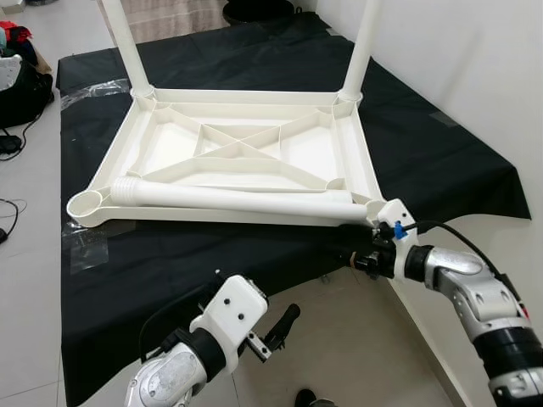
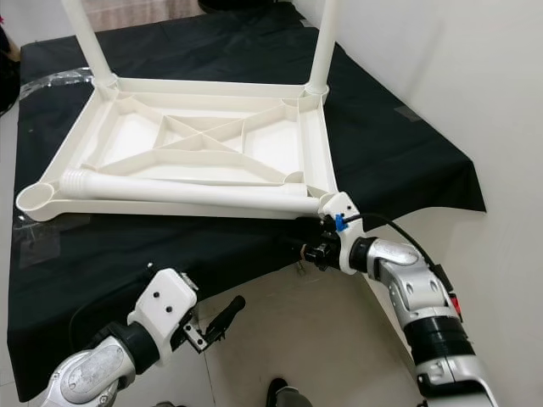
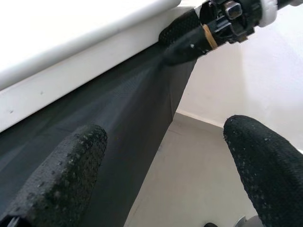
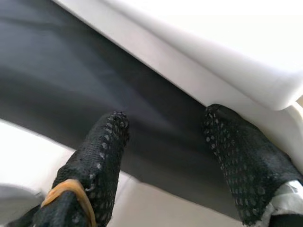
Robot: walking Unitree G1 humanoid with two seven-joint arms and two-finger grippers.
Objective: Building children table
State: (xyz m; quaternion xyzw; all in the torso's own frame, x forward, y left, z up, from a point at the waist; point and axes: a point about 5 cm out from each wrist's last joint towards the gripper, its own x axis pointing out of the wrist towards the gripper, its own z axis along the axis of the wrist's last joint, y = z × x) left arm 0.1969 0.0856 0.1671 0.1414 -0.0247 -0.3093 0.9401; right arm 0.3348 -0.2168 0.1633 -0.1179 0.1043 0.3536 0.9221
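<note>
A white plastic table [image 1: 110, 161] lies upside down on a black cloth [image 1: 441, 144]. Two legs stand upright in its far corners [image 1: 127, 42] [image 1: 363, 42]. A loose leg [image 1: 246, 199] lies along the near rim, its ribbed end by the empty near-left socket [image 1: 85, 203]. My right gripper [image 4: 163, 123] is open at the table's near-right corner, with one finger [image 4: 232, 146] against the rim just under the loose leg's plain end. My left gripper [image 1: 276, 331] is open lower down, in front of the cloth's edge, with nothing between its fingers.
A white wall [image 1: 475, 68] runs close along the right side. Dark bags and cables [image 1: 17, 85] lie on the floor at the left. Clear plastic wrap [image 1: 85, 246] sits on the cloth near the left socket. Pale tile floor [image 1: 356, 356] lies in front.
</note>
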